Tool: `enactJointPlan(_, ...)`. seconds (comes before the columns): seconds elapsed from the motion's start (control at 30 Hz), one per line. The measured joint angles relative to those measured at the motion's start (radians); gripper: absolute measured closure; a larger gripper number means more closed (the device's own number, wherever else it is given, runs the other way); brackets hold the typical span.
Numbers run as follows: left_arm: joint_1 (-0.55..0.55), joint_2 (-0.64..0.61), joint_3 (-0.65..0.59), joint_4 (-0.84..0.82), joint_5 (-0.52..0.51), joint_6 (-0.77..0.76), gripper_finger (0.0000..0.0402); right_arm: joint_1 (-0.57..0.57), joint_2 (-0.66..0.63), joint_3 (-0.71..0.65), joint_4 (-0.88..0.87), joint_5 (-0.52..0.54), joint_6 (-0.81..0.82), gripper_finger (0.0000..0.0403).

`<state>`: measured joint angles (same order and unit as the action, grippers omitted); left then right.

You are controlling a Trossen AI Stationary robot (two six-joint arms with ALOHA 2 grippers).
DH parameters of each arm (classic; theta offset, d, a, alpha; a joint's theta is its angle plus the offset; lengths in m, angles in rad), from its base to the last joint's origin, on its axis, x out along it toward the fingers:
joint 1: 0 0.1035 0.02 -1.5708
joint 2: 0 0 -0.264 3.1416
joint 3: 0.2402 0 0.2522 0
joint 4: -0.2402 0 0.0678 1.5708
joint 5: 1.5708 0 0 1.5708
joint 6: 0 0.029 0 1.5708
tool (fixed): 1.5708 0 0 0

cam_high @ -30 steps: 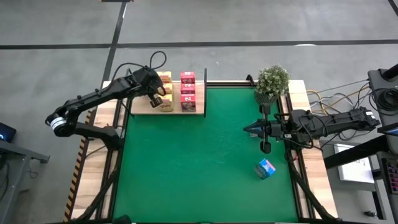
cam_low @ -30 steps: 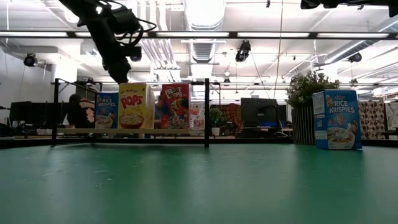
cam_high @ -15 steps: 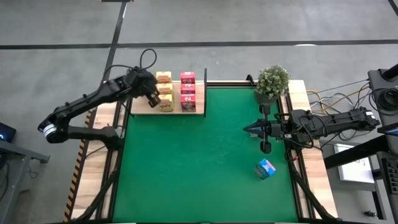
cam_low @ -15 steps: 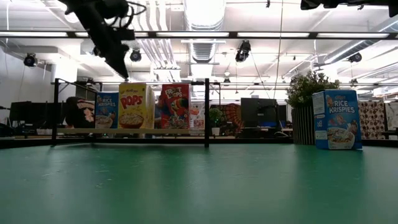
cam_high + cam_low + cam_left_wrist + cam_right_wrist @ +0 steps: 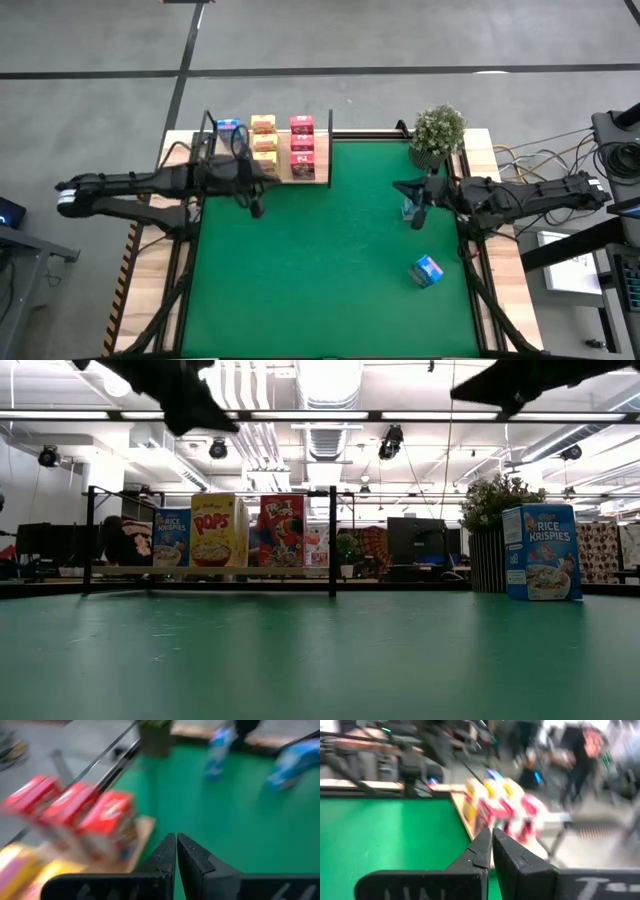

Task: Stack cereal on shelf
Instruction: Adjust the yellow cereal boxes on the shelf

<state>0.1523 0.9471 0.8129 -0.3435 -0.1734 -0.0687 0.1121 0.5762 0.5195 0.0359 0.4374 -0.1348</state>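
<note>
Hovering beside the flat light-wood shelf [image 5: 305, 178], left gripper [image 5: 256, 207] with jaws pressed together; right gripper [image 5: 418, 216], likewise closed, near glossy blue Rice Krispies box [image 5: 427, 270].

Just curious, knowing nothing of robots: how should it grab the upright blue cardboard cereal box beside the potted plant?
Probably from above, pinching its upper part across the thin depth. The blue cardboard cereal box stands upright with its top free, and the right tool hangs almost over it.
</note>
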Motion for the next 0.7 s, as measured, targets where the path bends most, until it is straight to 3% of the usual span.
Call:
enactJointPlan(0.1,-0.098,0.000,-0.015,0.085,-0.007,-0.013,0.0402,-0.010,0.019,0.084,-0.224,0.033,0.162,0.0394)
enactJointPlan(0.23,-0.194,0.007,-0.007,0.128,-0.090,0.008,0.0402,-0.022,0.085,0.233,-0.600,0.025,0.340,0.0394)
enactJointPlan(0.37,-0.242,0.015,0.015,0.128,-0.191,0.026,0.0402,-0.045,0.175,0.389,-0.939,-0.032,0.471,0.0394)
enactJointPlan(0.47,-0.248,0.016,0.021,0.129,-0.211,0.037,0.0402,-0.074,0.249,0.482,-1.146,-0.078,0.532,0.0394)
enactJointPlan(0.57,-0.248,0.016,0.021,0.126,-0.212,0.037,0.0402,-0.103,0.310,0.541,-1.299,-0.155,0.535,0.0394)
enactJointPlan(0.7,-0.248,0.017,0.021,0.126,-0.212,0.036,0.0402,-0.119,0.360,0.577,-1.369,-0.217,0.531,0.0393)
